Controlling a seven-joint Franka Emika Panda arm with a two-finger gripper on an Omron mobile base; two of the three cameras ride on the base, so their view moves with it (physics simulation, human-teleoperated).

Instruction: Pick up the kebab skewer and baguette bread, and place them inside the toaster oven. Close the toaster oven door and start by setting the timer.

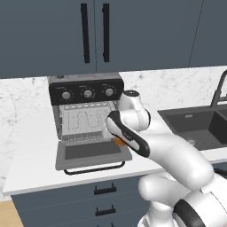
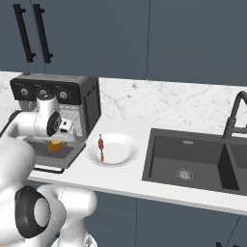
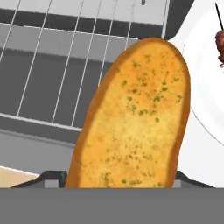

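Though herb-flecked, golden oblong baguette bread (image 3: 135, 118)

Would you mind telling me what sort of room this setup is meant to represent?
A rendered home kitchen, most likely: a toaster oven on a white marble counter, a dark sink with a black faucet, and grey-blue cabinets above.

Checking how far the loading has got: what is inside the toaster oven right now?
Inside the toaster oven, a bare wire rack shows. Its right part is covered by the arm. The baguette bread is over the open door; the kebab skewer lies on the white plate.
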